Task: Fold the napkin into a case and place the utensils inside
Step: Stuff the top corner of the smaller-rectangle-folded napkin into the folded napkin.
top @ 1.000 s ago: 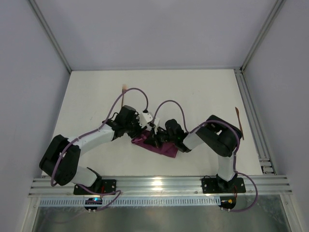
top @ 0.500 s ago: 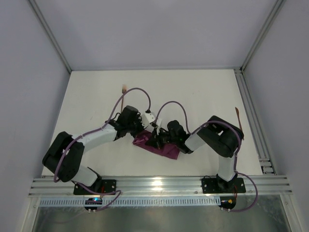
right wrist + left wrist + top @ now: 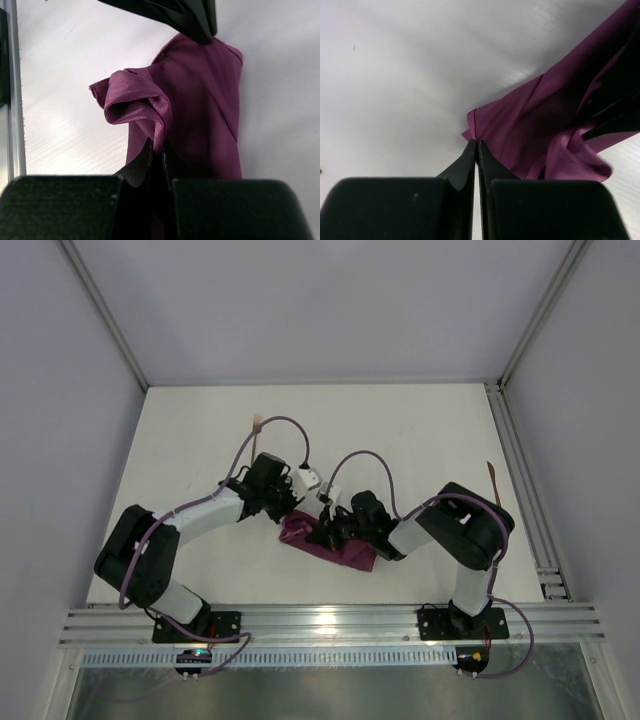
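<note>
The white table [image 3: 420, 440] is carrying everything, and both arms are reaching in over its near middle. The napkin [image 3: 343, 551] is lying bunched into a narrow, slanting magenta-purple strip. One end is sitting at the tips of the left pincer [image 3: 290, 508]. The rest is running under the right pincer [image 3: 322, 533] and on past it toward the near edge.

In the left wrist view, the left pincer [image 3: 476, 145] is pinching a pointed corner of the napkin [image 3: 530, 130]. Its two fingers are pressing together with only cloth between them, and the fabric is fanning away up and to the right of the tips.

In the right wrist view, the right pincer [image 3: 157, 148] is gripping a rolled fold of the napkin [image 3: 200, 95]. Its fingers are closing tight on the cloth, and a curled lip is standing just left of the tips. The left pincer's dark fingers [image 3: 196, 19] are meeting the cloth's far corner straight ahead.

The fork [image 3: 257, 426], pale head outward, is lying well beyond the left pincer toward the far left. The second utensil [image 3: 496, 496] is lying well apart from the right pincer, out to its right beside the side rail [image 3: 528, 510]. Neither utensil is touching the cloth.
</note>
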Action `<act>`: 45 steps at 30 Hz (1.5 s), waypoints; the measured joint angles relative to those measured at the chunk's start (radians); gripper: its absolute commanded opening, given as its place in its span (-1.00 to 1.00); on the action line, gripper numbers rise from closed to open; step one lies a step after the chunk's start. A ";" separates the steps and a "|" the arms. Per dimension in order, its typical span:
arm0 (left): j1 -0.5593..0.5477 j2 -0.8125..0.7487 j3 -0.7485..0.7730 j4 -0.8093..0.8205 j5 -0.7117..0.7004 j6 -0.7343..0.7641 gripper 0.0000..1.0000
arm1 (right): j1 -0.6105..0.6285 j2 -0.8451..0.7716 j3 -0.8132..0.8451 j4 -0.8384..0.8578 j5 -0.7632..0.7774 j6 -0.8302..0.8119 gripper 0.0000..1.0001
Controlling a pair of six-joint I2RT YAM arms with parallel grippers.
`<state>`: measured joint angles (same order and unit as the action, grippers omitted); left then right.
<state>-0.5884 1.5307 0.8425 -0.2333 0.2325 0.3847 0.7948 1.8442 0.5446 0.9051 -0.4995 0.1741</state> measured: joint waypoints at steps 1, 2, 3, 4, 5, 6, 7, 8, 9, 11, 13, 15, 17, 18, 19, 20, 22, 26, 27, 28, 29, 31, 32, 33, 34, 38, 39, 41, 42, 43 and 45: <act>0.015 -0.002 0.000 -0.016 0.000 -0.003 -1.00 | 0.000 -0.001 0.000 0.001 0.000 -0.002 -0.94; 0.027 -0.003 0.000 -0.035 0.000 -0.006 -1.00 | 0.000 -0.002 0.000 0.003 0.000 -0.002 -0.93; 0.039 -0.005 -0.001 -0.056 -0.001 -0.007 -1.00 | 0.000 -0.005 0.000 0.003 0.000 -0.002 -0.93; 0.048 -0.008 -0.003 -0.074 -0.001 -0.008 -1.00 | 0.000 -0.008 0.000 0.003 0.001 -0.003 -0.93; 0.055 -0.014 -0.004 -0.089 0.000 -0.009 -1.00 | 0.000 -0.010 0.000 0.000 0.003 -0.003 -0.93; 0.057 -0.021 -0.006 -0.102 0.000 -0.009 -1.00 | 0.000 -0.013 0.000 -0.003 0.004 -0.003 -0.93; 0.059 -0.029 -0.007 -0.114 0.005 -0.010 -1.00 | 0.000 -0.016 0.000 -0.011 0.006 -0.003 -0.93; 0.059 -0.036 -0.008 -0.120 0.008 -0.010 -1.00 | 0.000 -0.017 0.001 -0.019 0.007 -0.003 -0.93; 0.059 -0.045 -0.011 -0.126 0.016 -0.010 -1.00 | 0.000 -0.016 0.002 -0.026 0.008 -0.003 -0.93; 0.059 -0.059 -0.014 -0.135 0.040 -0.009 -1.00 | 0.000 -0.016 0.014 -0.055 0.009 -0.002 -0.93; 0.059 -0.066 -0.015 -0.142 0.065 -0.010 -1.00 | 0.000 -0.016 0.033 -0.080 0.013 -0.002 -0.92; 0.059 -0.072 -0.016 -0.145 0.085 -0.010 -1.00 | 0.000 -0.016 0.056 -0.115 0.019 -0.002 -0.89; 0.059 -0.078 -0.016 -0.148 0.097 -0.010 -1.00 | 0.000 -0.016 0.084 -0.159 0.025 -0.005 -0.89; 0.059 -0.080 -0.016 -0.149 0.099 -0.010 -1.00 | 0.000 -0.016 0.103 -0.187 0.028 -0.010 -0.89; 0.060 -0.082 -0.016 -0.150 0.098 -0.012 -1.00 | 0.000 -0.016 0.114 -0.206 0.031 -0.016 -0.88; 0.064 -0.083 -0.016 -0.150 0.098 -0.012 -1.00 | 0.000 -0.017 0.127 -0.233 0.035 -0.019 -0.86; 0.073 -0.083 -0.016 -0.150 0.094 -0.014 -1.00 | 0.000 -0.017 0.153 -0.287 0.040 -0.029 -0.79; 0.092 -0.082 -0.015 -0.151 0.074 -0.038 -1.00 | -0.005 -0.017 0.211 -0.397 0.043 -0.040 -0.67; 0.095 -0.082 -0.015 -0.150 0.071 -0.043 -1.00 | -0.007 -0.017 0.221 -0.417 0.045 -0.042 -0.66; 0.096 -0.082 -0.015 -0.149 0.066 -0.048 -1.00 | -0.011 -0.017 0.229 -0.431 0.045 -0.042 -0.62; 0.096 -0.082 -0.015 -0.149 0.063 -0.052 -1.00 | -0.014 -0.017 0.233 -0.442 0.044 -0.040 -0.60; 0.096 -0.082 -0.015 -0.148 0.058 -0.060 -1.00 | -0.020 -0.017 0.240 -0.457 0.044 -0.034 -0.52; 0.096 -0.082 -0.015 -0.147 0.058 -0.061 -1.00 | -0.026 -0.016 0.247 -0.468 0.045 -0.024 -0.45; 0.092 -0.082 -0.015 -0.143 0.064 -0.055 -1.00 | -0.032 -0.013 0.257 -0.479 0.045 -0.009 -0.42; 0.085 -0.082 -0.015 -0.143 0.066 -0.051 -1.00 | -0.039 -0.006 0.271 -0.481 0.046 0.003 -0.41; 0.064 -0.081 -0.015 -0.144 0.072 -0.041 -1.00 | -0.058 0.015 0.315 -0.465 0.052 0.058 -0.34; 0.064 -0.080 -0.015 -0.144 0.072 -0.041 -1.00 | -0.060 0.018 0.318 -0.461 0.052 0.072 -0.34; 0.065 -0.079 -0.015 -0.144 0.072 -0.041 -1.00 | -0.062 0.022 0.322 -0.455 0.057 0.098 -0.42; 0.065 -0.079 -0.015 -0.143 0.072 -0.041 -1.00 | -0.062 0.024 0.323 -0.455 0.060 0.108 -0.57; 0.065 -0.078 -0.015 -0.142 0.071 -0.041 -1.00 | -0.064 0.028 0.323 -0.454 0.064 0.118 -0.64; 0.065 -0.076 -0.015 -0.142 0.071 -0.041 -1.00 | -0.064 0.042 0.331 -0.453 0.067 0.133 -0.75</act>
<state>-0.5232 1.4544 0.8276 -0.3748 0.3035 0.3435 0.7303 1.8858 0.8753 0.4522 -0.4324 0.3069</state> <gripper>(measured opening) 0.005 0.180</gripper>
